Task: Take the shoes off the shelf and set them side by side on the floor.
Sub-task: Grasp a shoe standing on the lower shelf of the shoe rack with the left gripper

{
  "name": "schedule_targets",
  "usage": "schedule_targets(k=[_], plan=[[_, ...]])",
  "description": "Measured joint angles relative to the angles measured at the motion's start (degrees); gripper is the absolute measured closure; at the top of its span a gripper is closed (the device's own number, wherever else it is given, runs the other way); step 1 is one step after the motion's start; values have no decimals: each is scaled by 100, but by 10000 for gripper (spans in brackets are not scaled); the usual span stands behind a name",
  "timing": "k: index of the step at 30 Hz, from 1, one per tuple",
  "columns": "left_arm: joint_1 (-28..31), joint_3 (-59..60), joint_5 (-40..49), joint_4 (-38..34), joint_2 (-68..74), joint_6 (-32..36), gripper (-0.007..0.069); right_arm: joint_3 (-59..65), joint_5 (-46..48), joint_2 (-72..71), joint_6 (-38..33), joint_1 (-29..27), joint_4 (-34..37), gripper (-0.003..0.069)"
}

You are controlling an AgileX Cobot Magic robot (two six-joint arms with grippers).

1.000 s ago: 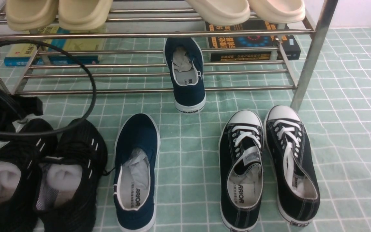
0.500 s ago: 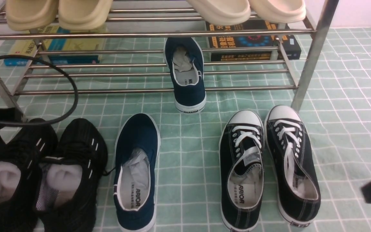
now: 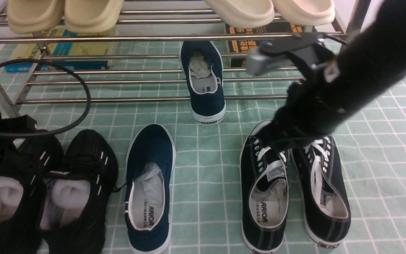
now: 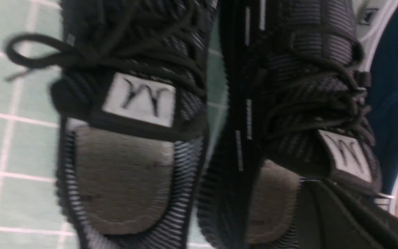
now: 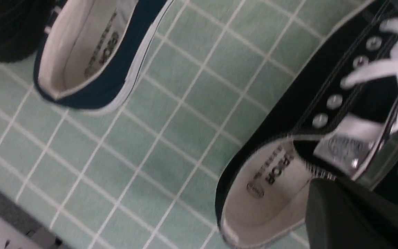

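One navy slip-on shoe point(image 3: 204, 83) lies on the lower tier of the steel shelf point(image 3: 160, 99), its WARRIOR heel hanging over the front rod. Its mate point(image 3: 150, 187) rests on the green gridded floor point(image 3: 210, 169) beside the black mesh trainers and also shows in the right wrist view point(image 5: 92, 55). My right gripper point(image 3: 277, 132) hangs low over the toes of the lace-up sneakers; only one dark finger point(image 5: 351, 214) shows. My left gripper point(image 3: 5, 144) hovers over the mesh trainers at the far left, with one finger point(image 4: 340, 214) visible.
Black mesh trainers point(image 3: 48, 190) stand at the left on the floor. Black lace-up sneakers point(image 3: 291, 190) stand at the right. Cream slippers point(image 3: 65, 14) sit on the top tier. Books point(image 3: 277, 46) lie behind the rack. A black cable point(image 3: 83, 106) loops from the left arm.
My right arm has swung in from the right edge and now reaches over the lace-up sneakers. The left arm has barely moved at the far left. Neither navy shoe has moved.
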Motion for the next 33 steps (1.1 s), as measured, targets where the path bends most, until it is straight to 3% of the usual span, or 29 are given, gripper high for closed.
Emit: schedule_targets(k=[5, 8, 9, 13, 17, 24, 29, 33], plan=[[0, 11, -7, -360, 0, 0, 598, -1188, 175, 904, 453, 186, -433, 530], [0, 11, -14, -522, 0, 0, 592, -2221, 206, 1657, 557, 290, -718, 389], [0, 11, -14, -522, 0, 0, 592, -2271, 205, 1693, 556, 290, -718, 389], [0, 11, -14, -566, 0, 0, 588, -3134, -359, 2398, 574, 302, -979, 258], [0, 13, -8, -765, 0, 0, 585, -3334, -1036, 2864, 574, 302, -1320, 215], [0, 13, -8, -815, 0, 0, 579, -3335, -1780, 3429, 602, 304, -2013, 217], [0, 18, -14, -826, 0, 0, 573, -3335, -1953, 3744, 753, 304, -2378, 293], [0, 18, -14, -833, 0, 0, 572, -3364, -1863, 3755, 914, 334, -2445, 533]])
